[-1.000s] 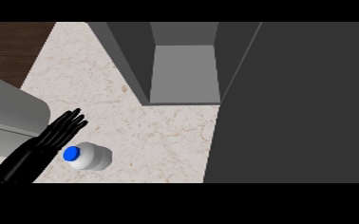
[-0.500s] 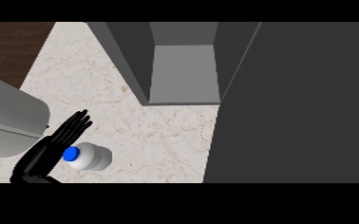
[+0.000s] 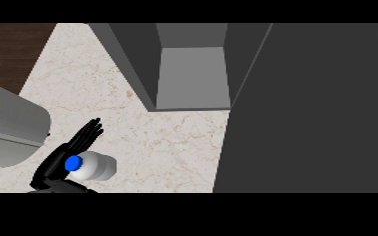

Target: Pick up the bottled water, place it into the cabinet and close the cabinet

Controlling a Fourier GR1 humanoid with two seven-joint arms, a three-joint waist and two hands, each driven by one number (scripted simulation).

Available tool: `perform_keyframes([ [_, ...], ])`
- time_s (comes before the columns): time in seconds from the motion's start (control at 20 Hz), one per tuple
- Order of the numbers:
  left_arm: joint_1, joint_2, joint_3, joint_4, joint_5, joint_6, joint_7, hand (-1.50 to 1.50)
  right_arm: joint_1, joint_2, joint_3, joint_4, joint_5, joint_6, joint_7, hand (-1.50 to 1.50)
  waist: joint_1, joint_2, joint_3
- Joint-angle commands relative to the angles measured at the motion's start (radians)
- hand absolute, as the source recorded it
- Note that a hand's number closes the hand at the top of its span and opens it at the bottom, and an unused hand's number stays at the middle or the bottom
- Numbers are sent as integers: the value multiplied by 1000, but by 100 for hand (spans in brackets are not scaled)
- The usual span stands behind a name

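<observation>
1. The bottled water (image 3: 94,167) was seen from above as a white, rounded body with a blue cap, standing on the counter (image 3: 170,145) at the lower left.
2. The left hand (image 3: 68,154) was held released, its straight fingers extended against the bottle's left side.
3. The open grey cabinet (image 3: 190,75) was located well apart, beyond pale, marbled stone.

no readable text, no labels, no brands, no numbers — nothing legible anywhere

left robot hand (image 3: 65,156) partly behind bottled water (image 3: 94,167)
</observation>
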Motion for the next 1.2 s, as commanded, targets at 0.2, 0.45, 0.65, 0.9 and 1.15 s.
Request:
perform_keyframes([
  [0.2,-102,51,-37,231,5,-66,-218,-150,1,-18,-4,-111,39,-11,48,-150,1,1,0],
  [0.45,-136,-7,-75,267,36,-42,-202,-150,-21,-7,-16,-127,23,-44,71,-150,1,0,0],
  [0.65,-147,28,-84,331,43,-44,-253,-150,44,-29,-13,-127,33,-34,14,-150,2,0,1],
  [0.9,-195,13,-109,411,63,-59,-256,-150,70,-50,-2,-158,15,-36,5,-150,-11,0,0],
  [1.15,-209,3,-147,411,96,-129,-214,150,96,-60,-21,-144,14,-37,-25,-150,-4,-2,1],
])
